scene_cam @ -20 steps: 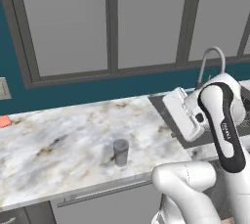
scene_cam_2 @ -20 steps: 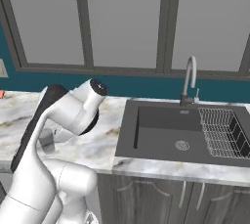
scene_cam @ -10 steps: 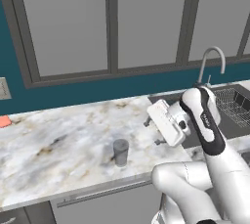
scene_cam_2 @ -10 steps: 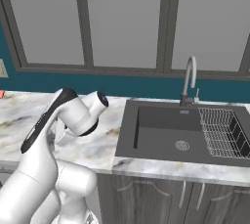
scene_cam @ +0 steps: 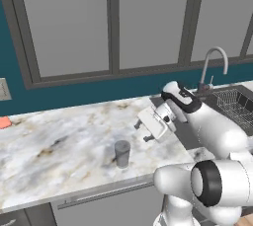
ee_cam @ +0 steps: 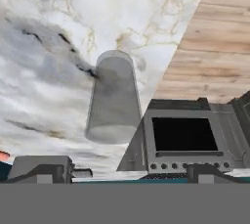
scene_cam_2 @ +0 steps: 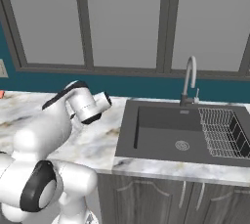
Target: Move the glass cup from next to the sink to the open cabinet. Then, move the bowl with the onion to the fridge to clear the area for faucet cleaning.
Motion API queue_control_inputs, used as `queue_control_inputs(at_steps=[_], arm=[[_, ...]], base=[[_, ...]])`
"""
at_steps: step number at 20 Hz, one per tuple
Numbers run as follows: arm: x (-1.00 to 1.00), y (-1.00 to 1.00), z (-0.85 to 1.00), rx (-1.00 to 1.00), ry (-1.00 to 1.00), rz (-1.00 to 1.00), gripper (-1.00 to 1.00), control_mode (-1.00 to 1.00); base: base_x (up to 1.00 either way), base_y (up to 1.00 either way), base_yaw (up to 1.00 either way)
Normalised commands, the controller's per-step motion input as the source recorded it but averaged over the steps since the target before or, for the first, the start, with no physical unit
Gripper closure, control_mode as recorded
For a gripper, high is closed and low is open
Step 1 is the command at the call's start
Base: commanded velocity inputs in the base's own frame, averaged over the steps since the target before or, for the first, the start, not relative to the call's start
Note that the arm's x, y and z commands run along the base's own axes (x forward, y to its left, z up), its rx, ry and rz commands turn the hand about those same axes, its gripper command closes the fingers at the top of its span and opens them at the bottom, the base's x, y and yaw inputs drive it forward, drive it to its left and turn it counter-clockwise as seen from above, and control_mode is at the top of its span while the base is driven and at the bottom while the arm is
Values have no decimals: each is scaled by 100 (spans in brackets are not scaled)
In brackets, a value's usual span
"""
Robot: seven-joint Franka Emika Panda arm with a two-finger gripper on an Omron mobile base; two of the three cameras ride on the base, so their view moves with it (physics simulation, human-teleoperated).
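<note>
The glass cup [scene_cam: 122, 153] stands upright on the marble counter [scene_cam: 59, 141], left of the sink [scene_cam_2: 166, 130]. My gripper [scene_cam: 142, 132] hangs open just right of the cup and slightly above it, pointing toward it and not touching it. In the hand view the cup [ee_cam: 113, 103] lies straight ahead, centred between my spread fingertips [ee_cam: 44, 168], with nothing between them. The faucet [scene_cam_2: 189, 78] rises behind the sink. The bowl, onion, fridge and open cabinet are out of view.
A wire rack [scene_cam_2: 224, 135] sits in the sink's right half. Closed grey panels [scene_cam: 64, 22] line the wall above the counter. A small orange-red thing [scene_cam: 4, 121] lies at the counter's far left. Below the counter edge are a dark appliance front [ee_cam: 183, 140] and wooden floor.
My arm has swung left from beside the sink toward the cup. The gripper stays open. The cup has not moved.
</note>
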Motion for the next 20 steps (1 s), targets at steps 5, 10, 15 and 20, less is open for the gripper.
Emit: queue_control_inputs(at_steps=[5, 10, 15, 20], arm=[[-3, 0, -55, -2, 10, 13, -100, -100], [1, 0, -58, -2, -6, 18, -100, -100], [5, 0, -18, 1, -9, 4, -100, -100], [17, 9, 0, 6, -3, 0, -100, -100]], base=[[0, 0, 0], [0, 0, 0], [0, 0, 0], [0, 0, 0]])
